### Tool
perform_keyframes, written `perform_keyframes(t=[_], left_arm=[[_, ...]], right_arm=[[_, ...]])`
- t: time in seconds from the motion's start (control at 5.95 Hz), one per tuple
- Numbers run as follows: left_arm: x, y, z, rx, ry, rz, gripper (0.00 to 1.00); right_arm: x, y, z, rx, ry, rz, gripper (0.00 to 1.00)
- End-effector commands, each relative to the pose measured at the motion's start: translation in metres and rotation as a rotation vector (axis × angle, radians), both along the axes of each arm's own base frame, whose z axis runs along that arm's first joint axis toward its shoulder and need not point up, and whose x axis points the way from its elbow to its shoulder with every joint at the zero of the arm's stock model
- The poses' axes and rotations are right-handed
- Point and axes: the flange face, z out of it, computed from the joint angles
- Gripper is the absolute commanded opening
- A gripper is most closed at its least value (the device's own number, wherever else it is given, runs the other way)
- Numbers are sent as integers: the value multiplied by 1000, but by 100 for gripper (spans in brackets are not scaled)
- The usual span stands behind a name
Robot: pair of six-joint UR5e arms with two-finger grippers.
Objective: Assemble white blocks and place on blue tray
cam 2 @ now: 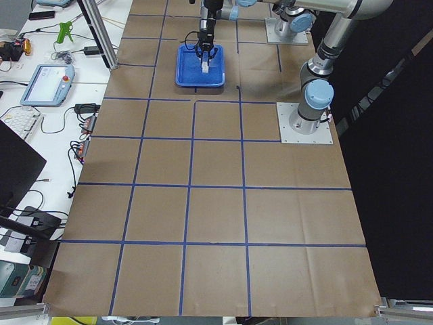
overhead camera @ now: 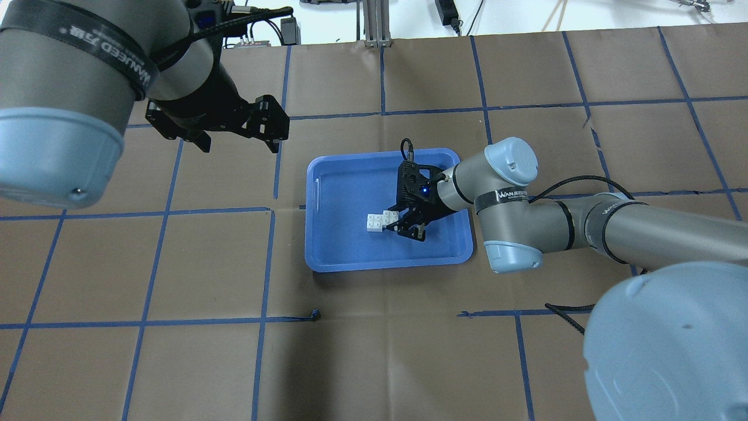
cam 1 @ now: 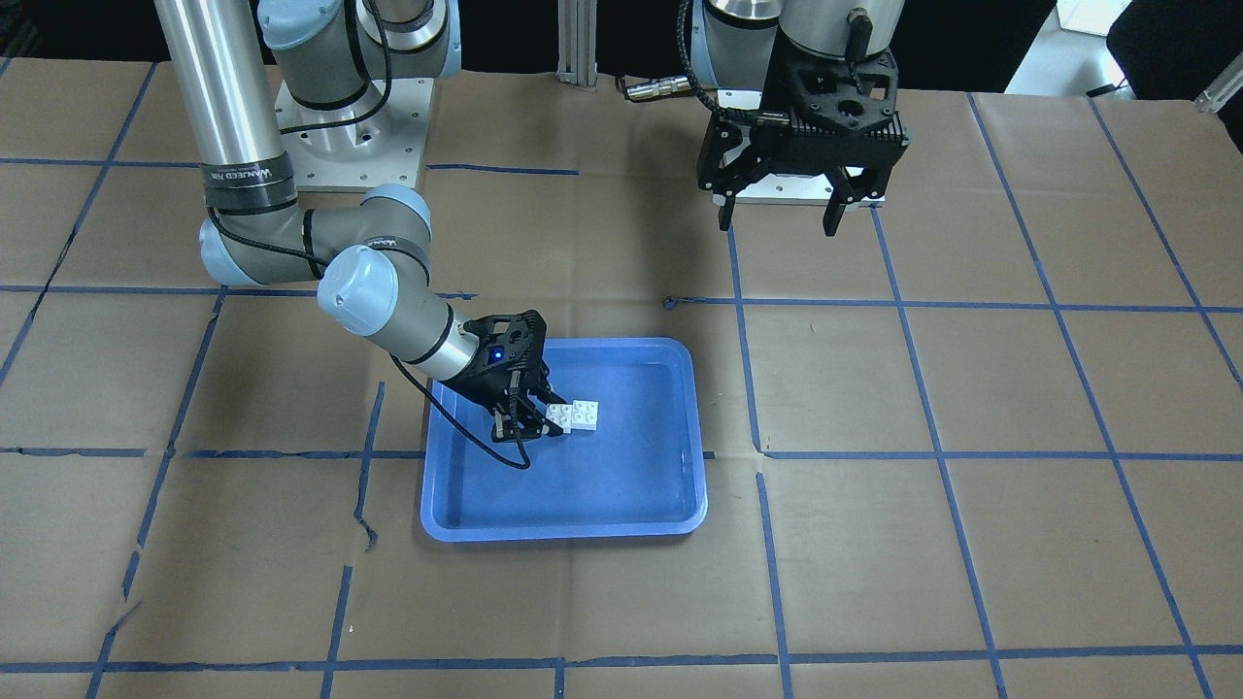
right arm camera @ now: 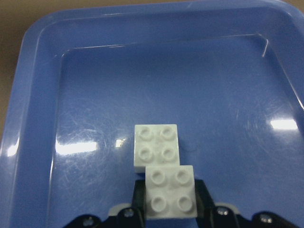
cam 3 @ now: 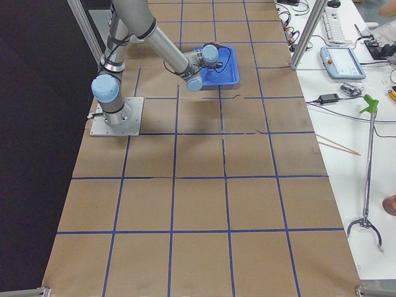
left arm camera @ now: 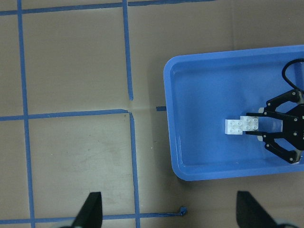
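The blue tray [cam 1: 563,529] lies at the table's middle, also in the overhead view [overhead camera: 385,266]. Two white blocks [cam 1: 575,416] sit side by side inside it, slightly offset. My right gripper [cam 1: 554,417] reaches low into the tray, its jaws closed against the sides of the nearer block [right arm camera: 170,199]. The blocks are at or just above the tray's base. My left gripper [cam 1: 777,218] hangs open and empty, high above the table, away from the tray. Its wrist view looks down on the tray [left arm camera: 168,118] and the blocks [left arm camera: 242,125].
Brown paper with a blue tape grid covers the table [overhead camera: 374,362]. The arm bases [cam 1: 354,131] stand at the robot's edge. A loose bit of tape [overhead camera: 315,316] lies in front of the tray. A bench with cables and devices [cam 2: 51,81] runs along one side of the table.
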Motion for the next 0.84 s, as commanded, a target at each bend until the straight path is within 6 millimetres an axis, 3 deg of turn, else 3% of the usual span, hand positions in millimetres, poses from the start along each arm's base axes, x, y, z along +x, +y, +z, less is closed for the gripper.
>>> perform_keyframes(t=[0.0, 0.67], left_arm=[[6, -3, 2, 8, 12, 11, 99], [6, -3, 3, 3, 13, 11, 99]], right_arm=[[0, 0, 0, 3, -1, -1, 44], [0, 0, 1, 14, -2, -21, 45]])
